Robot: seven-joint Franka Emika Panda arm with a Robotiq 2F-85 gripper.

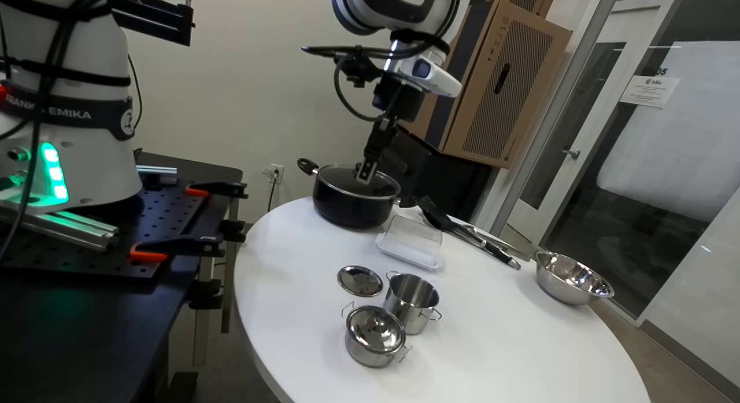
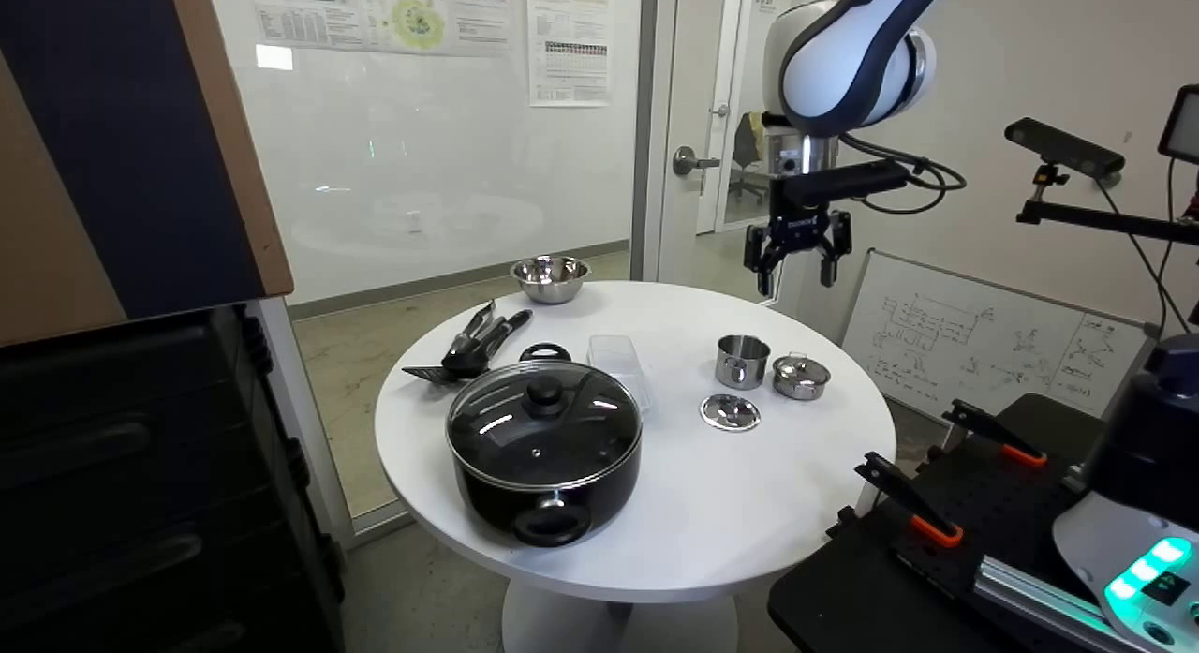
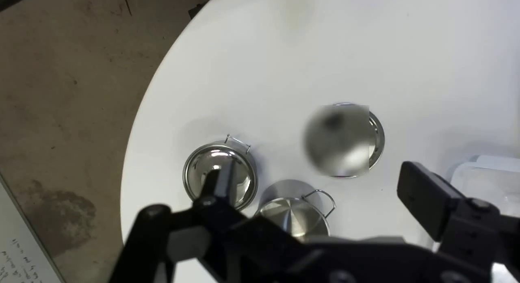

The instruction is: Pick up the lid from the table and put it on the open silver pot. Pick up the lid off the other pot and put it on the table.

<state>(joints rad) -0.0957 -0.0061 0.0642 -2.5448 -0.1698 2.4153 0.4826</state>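
Note:
The loose steel lid (image 1: 359,281) lies on the white table (image 1: 491,357), also in an exterior view (image 2: 730,412). In the wrist view the lid (image 3: 345,141) is mostly blurred. The open silver pot (image 1: 409,315) stands uncovered beside it, also in an exterior view (image 2: 741,366) and the wrist view (image 3: 300,218), partly hidden by the gripper. The other pot (image 1: 369,355), wider and squat, stands next to it with its lid (image 1: 377,328) on; this lid shows in the wrist view (image 3: 221,155). My gripper (image 2: 796,276) is open, empty and above the table; its fingers (image 3: 319,189) are wide apart.
A big black pot (image 1: 354,209) with a glass lid stands at a table edge. A clear plastic container (image 1: 410,241) lies near it. Black utensils (image 1: 462,232) and a steel bowl (image 1: 569,284) lie farther along. Cardboard boxes (image 1: 503,85) stand behind.

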